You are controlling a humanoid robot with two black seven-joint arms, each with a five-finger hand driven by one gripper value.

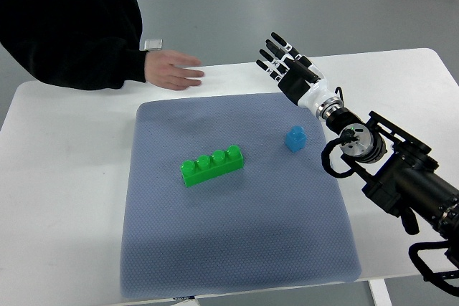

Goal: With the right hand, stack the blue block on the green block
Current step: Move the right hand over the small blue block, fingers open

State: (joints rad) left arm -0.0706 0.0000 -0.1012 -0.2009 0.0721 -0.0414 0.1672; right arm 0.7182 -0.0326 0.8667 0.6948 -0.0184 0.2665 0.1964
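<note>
Currently the right hand hangs above the far right corner of the grey mat, fingers spread and straight, holding nothing. Judgement: this looks like a pre-reach pose, hand kept clear so both blocks stay visible. The blue block stands upright on the mat, stud up, right of the mat's centre and well apart from the hand. Small and squarish; no clear long axis. The green block lies near the mat's centre, left of the blue one, not touching. Four studs up; its long axis runs slantwise, right end slightly farther away. A person's hand rests on the white table beyond the mat's far left corner. Stacking not yet begun.
</note>
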